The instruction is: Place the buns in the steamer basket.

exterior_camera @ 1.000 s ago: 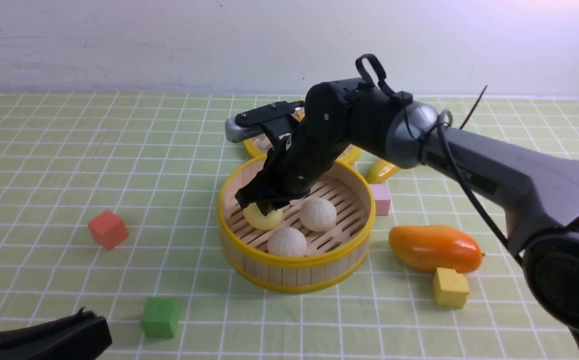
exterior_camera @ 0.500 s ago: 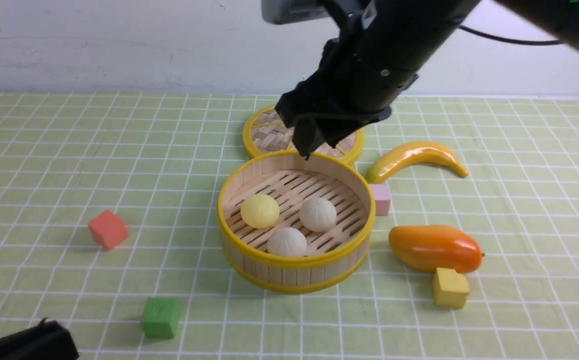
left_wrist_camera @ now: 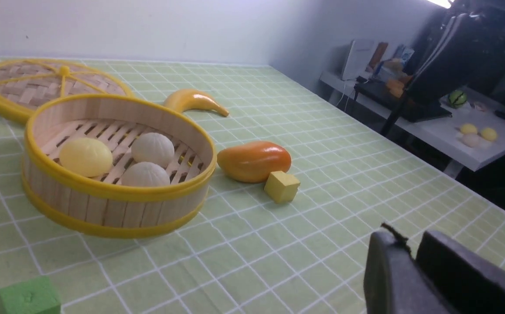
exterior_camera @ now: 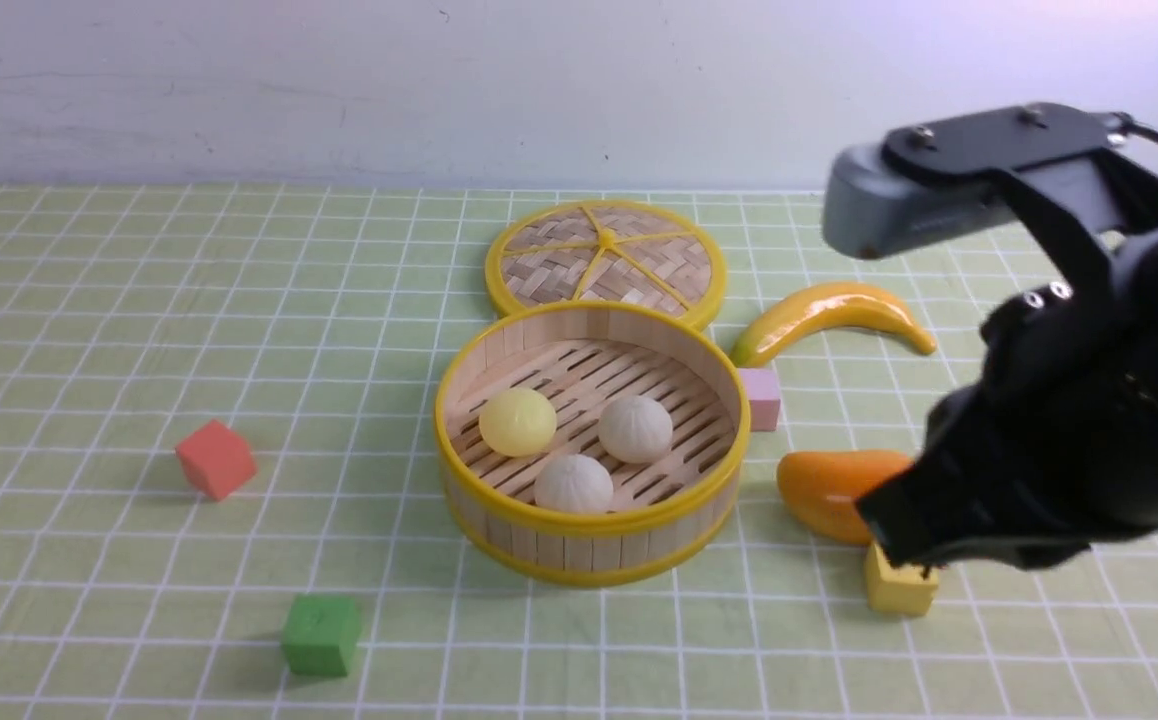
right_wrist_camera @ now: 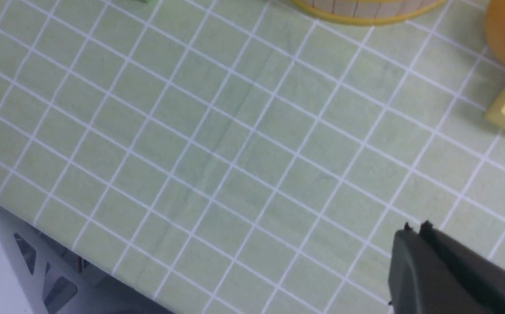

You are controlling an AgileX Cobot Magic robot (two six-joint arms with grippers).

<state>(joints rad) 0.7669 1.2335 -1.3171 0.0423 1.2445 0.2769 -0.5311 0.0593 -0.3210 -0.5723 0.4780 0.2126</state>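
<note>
**All three buns sit in the basket**

The right tool (exterior_camera: pixel 904 545) hangs at the near right of the table (exterior_camera: pixel 89 330), over the yellow cube (exterior_camera: pixel 899 588) and in front of part of the orange mango (exterior_camera: pixel 824 490). Its two fingers are pressed together and it holds nothing. It is well apart from the basket, likely because its job there is done.

The left tool (left_wrist_camera: pixel 414 266) shows only in its own wrist view, high above the near edge of the table. Its dark fingers look close together with nothing between them, but I cannot tell for sure how far they are open.

The steamer basket (exterior_camera: pixel 591 540) stands in the middle of the table. On its slatted floor lie the buns. The yellow bun (exterior_camera: pixel 517 421) is on the left. One white bun (exterior_camera: pixel 635 428) is to its right, and the other white bun (exterior_camera: pixel 573 483) is nearest. They sit close together, upright and not stacked.

The lid (exterior_camera: pixel 605 254) lies flat just behind the basket, so the top is not covered. The job looks done.
</note>
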